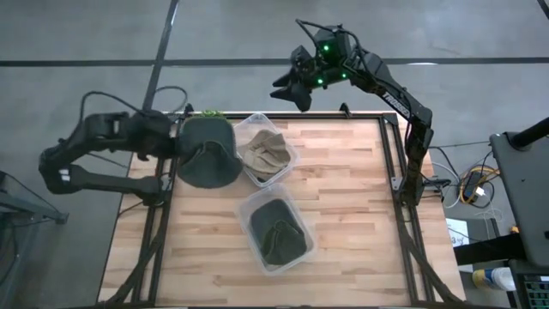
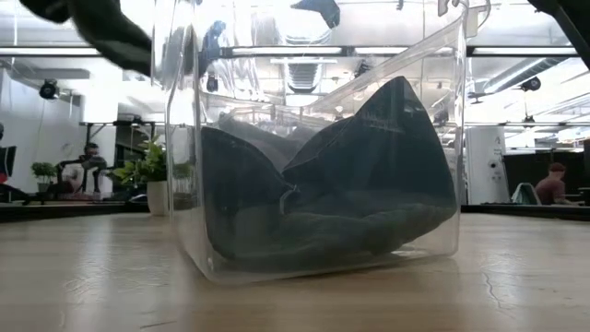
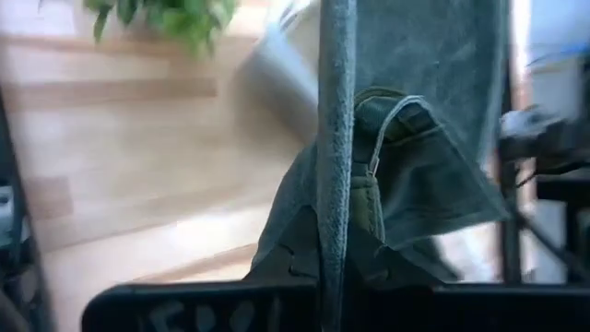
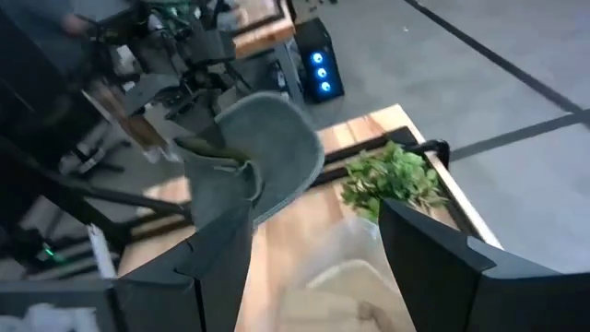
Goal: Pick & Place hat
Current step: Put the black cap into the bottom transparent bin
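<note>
Currently the left gripper [image 1: 176,142] is clamped on the brim of a dark green fabric bucket hat [image 1: 208,152], held up at the table's far left corner beside a clear plastic bin holding a tan crumpled hat [image 1: 266,153]. Left wrist view: the hat's brim [image 3: 336,138] runs edge-on between the closed fingers, crown [image 3: 415,175] behind. A second clear plastic bin containing a dark green hat [image 1: 277,229] sits mid-table on the light wooden slatted tabletop [image 1: 352,206]. Right gripper [image 1: 290,84] is raised beyond the far edge, fingers [image 4: 433,267] partly open, holding nothing. A small green potted plant [image 4: 392,180] stands at the far edge.
</note>
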Robot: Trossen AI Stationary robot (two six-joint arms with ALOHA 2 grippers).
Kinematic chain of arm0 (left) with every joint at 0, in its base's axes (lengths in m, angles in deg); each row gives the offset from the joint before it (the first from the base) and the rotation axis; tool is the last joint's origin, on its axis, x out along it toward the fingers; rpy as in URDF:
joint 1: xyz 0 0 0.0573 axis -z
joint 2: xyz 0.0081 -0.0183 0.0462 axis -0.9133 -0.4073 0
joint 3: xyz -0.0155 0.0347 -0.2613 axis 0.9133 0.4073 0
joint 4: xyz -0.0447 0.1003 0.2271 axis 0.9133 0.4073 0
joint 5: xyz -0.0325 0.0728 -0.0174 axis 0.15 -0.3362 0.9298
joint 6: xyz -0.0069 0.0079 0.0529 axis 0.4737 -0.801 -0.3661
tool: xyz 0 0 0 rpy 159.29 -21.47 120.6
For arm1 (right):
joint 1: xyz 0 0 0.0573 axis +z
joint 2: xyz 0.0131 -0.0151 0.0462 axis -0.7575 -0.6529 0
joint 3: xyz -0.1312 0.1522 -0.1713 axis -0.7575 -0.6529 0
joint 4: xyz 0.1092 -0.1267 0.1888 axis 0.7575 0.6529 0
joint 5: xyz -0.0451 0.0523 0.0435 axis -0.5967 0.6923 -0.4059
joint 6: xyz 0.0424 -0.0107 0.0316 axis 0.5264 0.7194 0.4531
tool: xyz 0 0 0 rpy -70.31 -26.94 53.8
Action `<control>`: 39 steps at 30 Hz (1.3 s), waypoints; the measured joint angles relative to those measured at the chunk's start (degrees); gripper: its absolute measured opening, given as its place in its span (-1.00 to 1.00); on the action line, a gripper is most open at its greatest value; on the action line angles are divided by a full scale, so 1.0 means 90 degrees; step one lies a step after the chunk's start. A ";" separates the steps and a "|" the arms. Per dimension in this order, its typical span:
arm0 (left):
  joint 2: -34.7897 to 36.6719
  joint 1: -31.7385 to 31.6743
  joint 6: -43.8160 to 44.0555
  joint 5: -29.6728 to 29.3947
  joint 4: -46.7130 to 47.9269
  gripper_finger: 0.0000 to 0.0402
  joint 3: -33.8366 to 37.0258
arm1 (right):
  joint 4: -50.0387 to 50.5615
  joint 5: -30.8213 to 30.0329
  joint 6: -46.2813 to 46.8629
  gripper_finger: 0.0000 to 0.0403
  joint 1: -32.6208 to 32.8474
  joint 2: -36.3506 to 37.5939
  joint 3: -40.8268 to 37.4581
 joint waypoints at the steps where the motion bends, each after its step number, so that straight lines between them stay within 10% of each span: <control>1: -0.0017 0.0002 0.0024 -0.0151 -0.0017 -0.98 -0.0163 | -0.0080 0.0056 0.0134 0.13 -0.0002 0.0000 0.0001; 11: -0.0386 -0.0005 -0.1622 -0.2537 -0.1456 -0.98 -0.1054 | -0.0795 0.0285 0.1166 0.13 0.0108 -0.0122 -0.0001; 39: -0.0861 0.0056 -0.3291 -0.2190 -0.3220 -0.96 -0.1015 | -0.1852 -0.0840 0.0693 0.09 0.0541 -0.0296 -0.0023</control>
